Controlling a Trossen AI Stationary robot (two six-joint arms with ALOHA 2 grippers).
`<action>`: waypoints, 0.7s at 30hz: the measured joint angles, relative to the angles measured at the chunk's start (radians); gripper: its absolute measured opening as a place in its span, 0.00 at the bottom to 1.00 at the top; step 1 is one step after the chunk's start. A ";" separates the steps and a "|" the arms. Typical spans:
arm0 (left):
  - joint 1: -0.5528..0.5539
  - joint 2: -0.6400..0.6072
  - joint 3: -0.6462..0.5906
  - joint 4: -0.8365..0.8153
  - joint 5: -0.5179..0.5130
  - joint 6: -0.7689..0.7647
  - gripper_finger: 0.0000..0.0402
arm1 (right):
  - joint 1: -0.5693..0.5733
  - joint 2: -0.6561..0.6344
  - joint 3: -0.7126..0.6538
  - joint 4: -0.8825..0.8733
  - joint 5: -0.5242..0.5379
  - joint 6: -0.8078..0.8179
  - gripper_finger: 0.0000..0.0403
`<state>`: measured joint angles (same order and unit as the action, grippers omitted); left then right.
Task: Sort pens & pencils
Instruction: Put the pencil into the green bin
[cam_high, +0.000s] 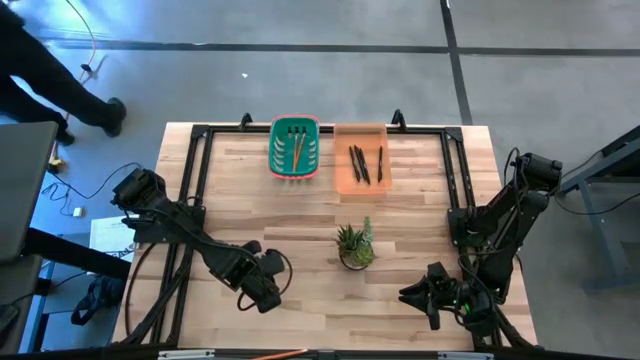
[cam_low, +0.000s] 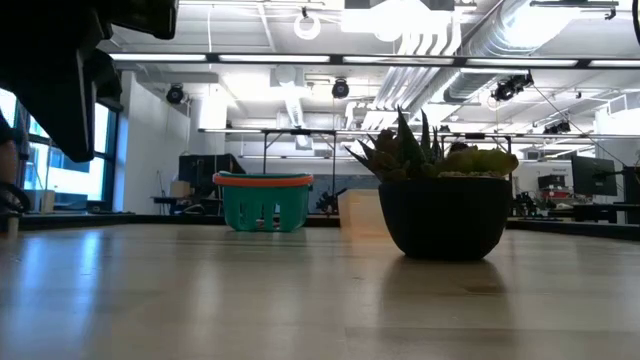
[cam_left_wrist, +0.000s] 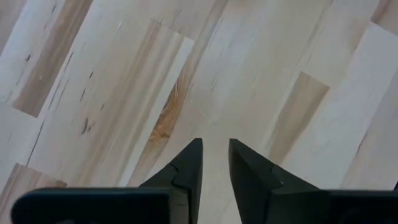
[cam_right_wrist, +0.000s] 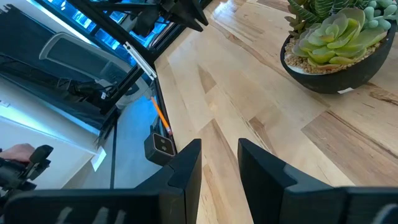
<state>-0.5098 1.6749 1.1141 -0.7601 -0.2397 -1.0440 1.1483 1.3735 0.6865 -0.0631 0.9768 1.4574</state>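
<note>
I see a potted green succulent in a dark bowl (cam_high: 355, 246) mid-worktop, between my idle arms and the containers at the far edge. Two orange-tan wooden pencils (cam_high: 297, 150) lie in the teal basket with pink rim (cam_high: 294, 126); three slim black pens (cam_high: 364, 163) lie in the orange translucent tray (cam_high: 361, 134) beside it. Left end effector (cam_left_wrist: 215, 163) and right end effector (cam_right_wrist: 219, 163) both hang slightly parted, gripping nothing, over the light wooden worktop (cam_high: 300, 220).

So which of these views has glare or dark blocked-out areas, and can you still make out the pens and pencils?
High view: evenly lit, pencils in the green basket and pens in the orange tray readable. Low view: ceiling lights reflect off the tabletop, and a dark arm silhouette blocks one upper corner; the pot is backlit.
</note>
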 joint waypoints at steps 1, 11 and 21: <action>0.000 0.000 0.000 0.000 0.000 0.003 0.16 | 0.000 0.000 0.000 0.000 0.000 0.000 0.24; 0.000 0.000 0.000 -0.001 0.000 0.026 0.14 | 0.000 0.000 0.000 0.000 0.000 0.002 0.24; 0.000 0.000 0.000 -0.002 0.014 0.029 0.14 | 0.000 0.000 0.000 0.000 0.000 0.001 0.24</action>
<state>-0.5097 1.6751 1.1141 -0.7624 -0.2256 -1.0145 1.1484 1.3735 0.6865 -0.0631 0.9768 1.4582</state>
